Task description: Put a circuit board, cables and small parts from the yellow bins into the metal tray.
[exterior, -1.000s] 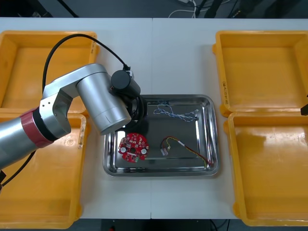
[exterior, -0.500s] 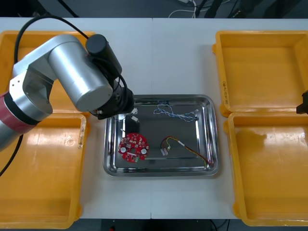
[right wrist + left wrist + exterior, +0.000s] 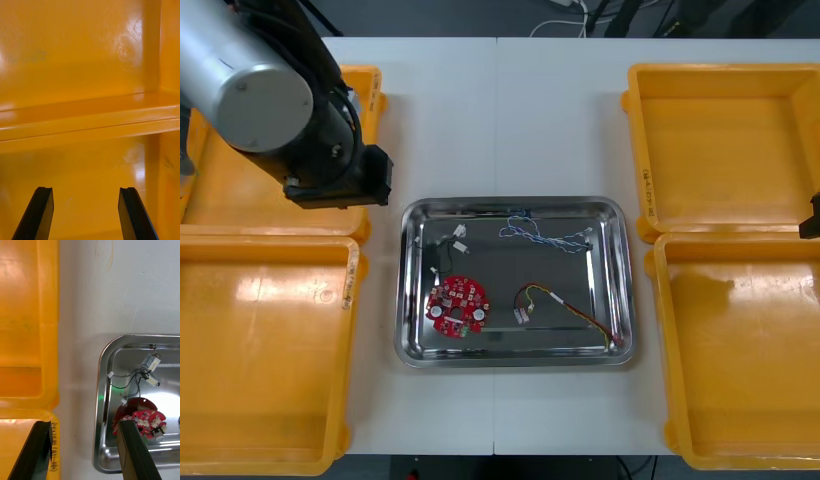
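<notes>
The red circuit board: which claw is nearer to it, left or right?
Left. The left claw hangs open outside the left rim of the metal tray, close to the red circuit board; the right claw is open over the yellow bins far to the right.

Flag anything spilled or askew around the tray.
Nothing stands out: board and cables lie inside the tray. Left pincer, open, hangs between left bins and tray; right pincer, open, over the right bins.

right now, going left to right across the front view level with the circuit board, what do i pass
near left yellow bin → round red circuit board → red and yellow cable → near right yellow bin
</notes>
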